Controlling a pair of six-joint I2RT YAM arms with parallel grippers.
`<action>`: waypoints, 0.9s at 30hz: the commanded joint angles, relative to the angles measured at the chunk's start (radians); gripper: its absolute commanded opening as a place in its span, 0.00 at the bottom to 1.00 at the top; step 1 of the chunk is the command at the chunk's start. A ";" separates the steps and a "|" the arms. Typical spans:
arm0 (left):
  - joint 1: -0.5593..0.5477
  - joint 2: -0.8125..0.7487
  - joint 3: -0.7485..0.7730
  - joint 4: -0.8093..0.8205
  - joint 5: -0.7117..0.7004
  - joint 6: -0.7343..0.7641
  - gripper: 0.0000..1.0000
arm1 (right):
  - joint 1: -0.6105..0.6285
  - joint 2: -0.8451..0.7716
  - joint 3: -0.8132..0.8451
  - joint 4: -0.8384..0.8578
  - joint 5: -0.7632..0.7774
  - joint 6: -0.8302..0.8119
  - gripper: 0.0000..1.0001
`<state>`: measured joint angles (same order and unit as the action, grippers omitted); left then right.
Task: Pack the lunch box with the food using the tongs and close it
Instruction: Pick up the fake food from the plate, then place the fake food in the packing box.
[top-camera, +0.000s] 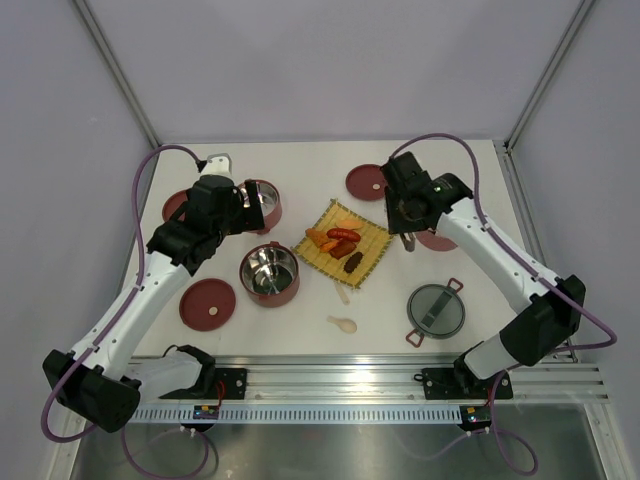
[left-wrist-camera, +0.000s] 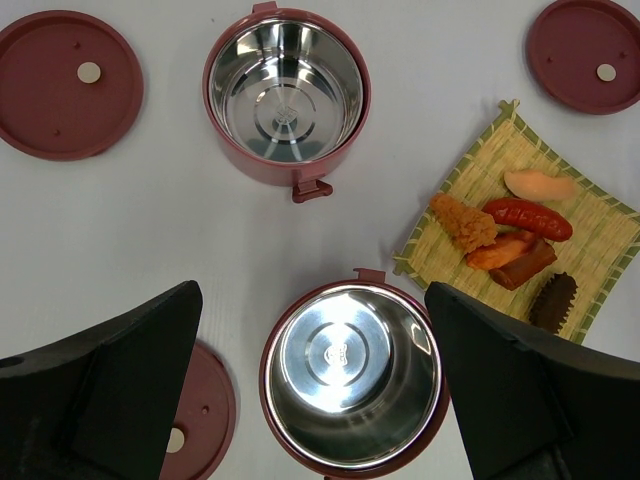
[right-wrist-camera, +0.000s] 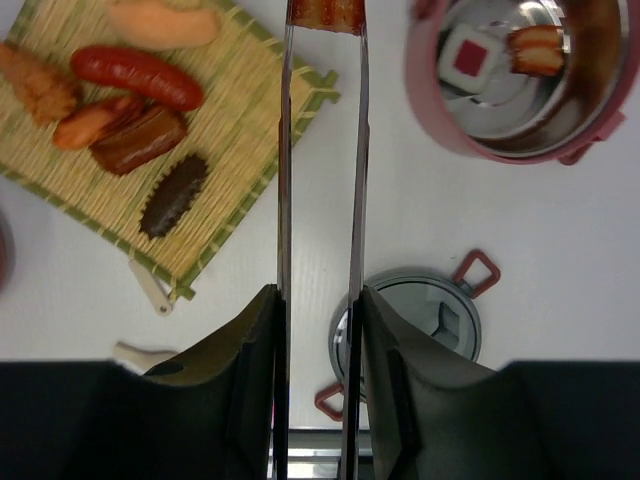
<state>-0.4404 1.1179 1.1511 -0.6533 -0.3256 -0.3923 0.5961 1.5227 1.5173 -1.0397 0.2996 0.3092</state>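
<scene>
My right gripper (right-wrist-camera: 318, 300) is shut on the silver tongs (right-wrist-camera: 286, 150), whose tips pinch a red-brown food piece (right-wrist-camera: 325, 12) above the table, between the mat and a lunch box tier (right-wrist-camera: 590, 60). That tier holds a white-and-red piece (right-wrist-camera: 465, 55) and a brown piece (right-wrist-camera: 535, 48). More food lies on the yellow mat (right-wrist-camera: 225, 150): a red sausage (right-wrist-camera: 135, 75), a dark ridged piece (right-wrist-camera: 172, 195) and orange-brown bits. My left gripper (left-wrist-camera: 312, 295) hangs open over an empty tier (left-wrist-camera: 350, 375). A second empty tier (left-wrist-camera: 287, 90) stands beyond it.
Red disc lids lie at the front left (top-camera: 207, 304), back left (top-camera: 176, 205) and back middle (top-camera: 366, 182). The grey top lid (top-camera: 436, 310) with red clips rests front right. A cream spoon (top-camera: 342, 323) lies before the mat. Frame posts and walls bound the table.
</scene>
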 joint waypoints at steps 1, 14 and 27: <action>-0.001 -0.024 0.006 0.035 -0.020 -0.002 0.99 | -0.129 -0.087 0.023 0.012 0.062 0.056 0.32; -0.001 0.010 0.013 0.029 0.014 -0.013 0.99 | -0.360 -0.150 -0.137 0.050 0.018 0.057 0.34; -0.004 0.099 0.053 -0.049 0.128 0.035 0.99 | -0.389 -0.064 -0.157 0.116 -0.019 0.034 0.46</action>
<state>-0.4404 1.2022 1.1603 -0.6998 -0.2481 -0.3828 0.2150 1.4517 1.3586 -0.9699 0.2855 0.3557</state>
